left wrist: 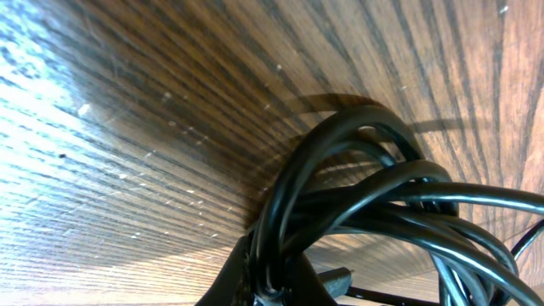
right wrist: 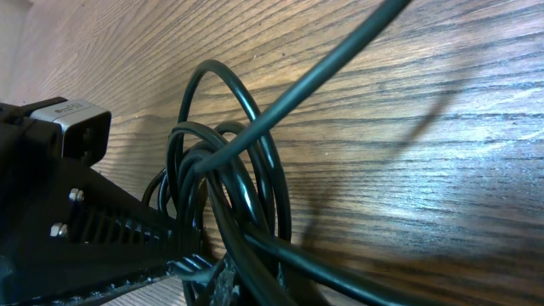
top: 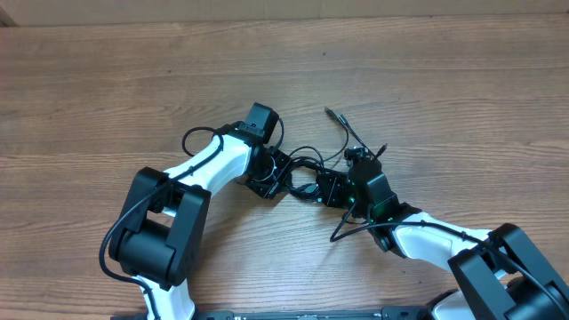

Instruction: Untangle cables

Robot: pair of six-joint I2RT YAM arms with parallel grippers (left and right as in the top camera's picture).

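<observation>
At bench point(top: 107, 80) centre, the cables point(top: 305, 163) sit in one knot; I judge nothing freed yet, left jaws and right jaws both closed on its loops.

Two robot arms, left arm point(top: 213, 164) and right arm point(top: 427, 240), work at one wooden table point(top: 107, 71). Each arm carries one gripper, two in all: left gripper point(top: 292, 176) and right gripper point(top: 313, 188). One tangle of thin black cables point(top: 307, 160) is on the table; how many separate cables make it up cannot be told. The left wrist view shows at least five strands in the bundle. The right wrist view shows at least three loops and one straight run. From overhead, at least one plug point(top: 331, 112) is visible at a loose end.
</observation>
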